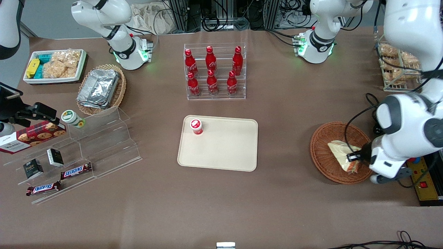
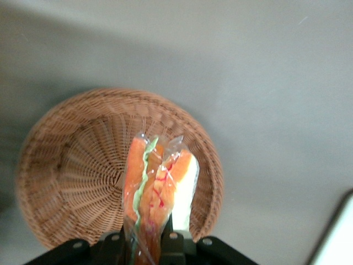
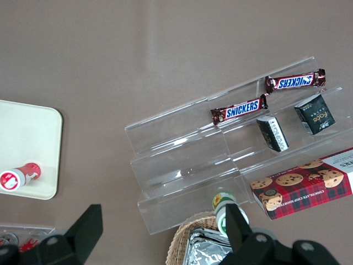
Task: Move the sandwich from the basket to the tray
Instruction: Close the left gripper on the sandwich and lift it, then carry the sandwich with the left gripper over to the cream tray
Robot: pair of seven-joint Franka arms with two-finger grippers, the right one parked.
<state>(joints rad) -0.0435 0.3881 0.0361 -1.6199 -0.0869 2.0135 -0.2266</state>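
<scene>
A brown counter (image 1: 283, 114) carries everything here. I take the tray (image 1: 221, 148) as my landmark: it is a cream rectangle lying flat near the middle of the counter, and a small red cup with a white lid (image 1: 196, 126) stands in one of its corners.

Well apart from the tray, toward the working arm's end of the counter, sits the round reddish-brown basket (image 1: 323, 152). My end effector (image 1: 353, 157) is above this basket, and it pinches the sandwich (image 1: 341, 154) at one end. In the left wrist view my dark fingers (image 2: 172, 243) are pressed on the two sides of the sandwich (image 2: 157, 193), whose cut side shows orange filling with a thin green line under the clear wrap. The woven bowl of the basket (image 2: 77, 176) spreads out under the sandwich, so the sandwich is at the basket and not at the tray. I cannot tell if it touches the basket floor or hangs above it.

Farther from the front camera than the tray stands a clear rack with six red bottles (image 1: 211, 71).
</scene>
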